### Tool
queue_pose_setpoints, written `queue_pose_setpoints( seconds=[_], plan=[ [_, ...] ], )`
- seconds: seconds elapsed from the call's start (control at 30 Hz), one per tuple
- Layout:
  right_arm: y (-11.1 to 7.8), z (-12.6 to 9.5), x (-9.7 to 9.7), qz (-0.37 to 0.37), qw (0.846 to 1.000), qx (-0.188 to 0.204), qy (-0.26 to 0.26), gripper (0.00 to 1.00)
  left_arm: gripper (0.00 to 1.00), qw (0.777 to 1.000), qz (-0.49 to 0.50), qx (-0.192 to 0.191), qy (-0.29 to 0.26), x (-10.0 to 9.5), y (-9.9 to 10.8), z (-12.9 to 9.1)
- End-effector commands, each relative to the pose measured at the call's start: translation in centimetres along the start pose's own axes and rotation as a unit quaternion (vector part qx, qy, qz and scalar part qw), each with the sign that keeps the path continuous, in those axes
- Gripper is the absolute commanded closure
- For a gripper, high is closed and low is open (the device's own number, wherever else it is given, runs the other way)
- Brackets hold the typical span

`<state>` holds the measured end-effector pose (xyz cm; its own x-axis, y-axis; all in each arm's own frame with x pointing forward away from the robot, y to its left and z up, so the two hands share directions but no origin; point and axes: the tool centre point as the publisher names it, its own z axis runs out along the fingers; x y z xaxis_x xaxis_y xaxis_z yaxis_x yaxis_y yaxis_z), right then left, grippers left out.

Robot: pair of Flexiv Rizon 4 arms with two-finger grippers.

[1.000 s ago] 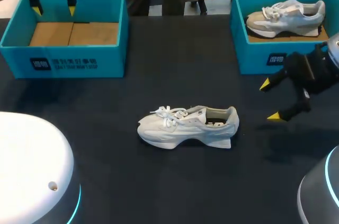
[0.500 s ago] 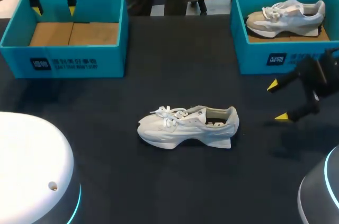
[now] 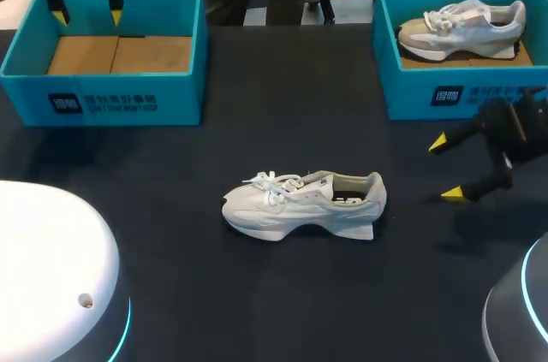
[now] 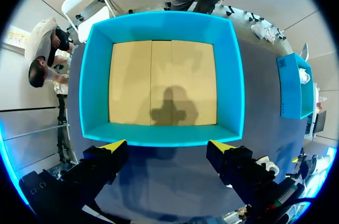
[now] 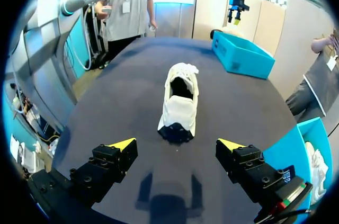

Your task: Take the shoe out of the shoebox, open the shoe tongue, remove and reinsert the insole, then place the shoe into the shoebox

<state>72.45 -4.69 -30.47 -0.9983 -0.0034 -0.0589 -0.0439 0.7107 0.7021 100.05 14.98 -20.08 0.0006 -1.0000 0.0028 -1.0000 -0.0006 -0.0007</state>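
White shoe [image 3: 304, 204] sits middle of worktop [image 3: 257, 293], heel toward my right hand [image 3: 444, 169], long axis in line with it. Right hand spread wide, empty, nearer; left hand [image 3: 86, 15] spread too, above box [image 3: 103, 98].

**White shoe** [image 3: 304, 204]: one, low-cut, laced, with a thick sculpted sole. It stood upright on its sole on the dark table [image 3: 282, 122], outside both boxes. The collar was open and the inside showed dark.

**Teal box** [image 3: 128, 103]: open-topped, with a tan cardboard floor in view. It stood well apart from the white shoe, off beyond its toe end.

**Second teal box** [image 3: 411, 88]: same kind, well apart from the white shoe, off beyond its heel end. It held a beige-and-white shoe [image 3: 462, 26], laced and upright, its toe pointing the same way as the white shoe's.
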Motion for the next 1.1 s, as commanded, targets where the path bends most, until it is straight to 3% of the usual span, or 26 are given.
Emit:
queue_pose_setpoints(
  seconds=[0.03, 0.77, 1.1],
  plan=[
    [0.1, 0.1, -0.1, 0.0, 1.0, 0.001, 0.0, 0.0, 0.0, 1.0, 0.0, 0.0, 0.0, 0.0, 0.0, 0.0],
    [0.1, 0.1, -0.1, 0.0, 1.0, 0.001, 0.0, 0.0, 0.0, 1.0, 0.0, 0.0, 0.0, 0.0, 0.0, 0.0],
    [-3.1, 2.3, -0.4, -0.018, 1.0, -0.025, 0.001, 0.0, 0.0, 1.0, 0.0, 0.0, 0.0, 0.0, 0.0, 0.0]
  ],
)
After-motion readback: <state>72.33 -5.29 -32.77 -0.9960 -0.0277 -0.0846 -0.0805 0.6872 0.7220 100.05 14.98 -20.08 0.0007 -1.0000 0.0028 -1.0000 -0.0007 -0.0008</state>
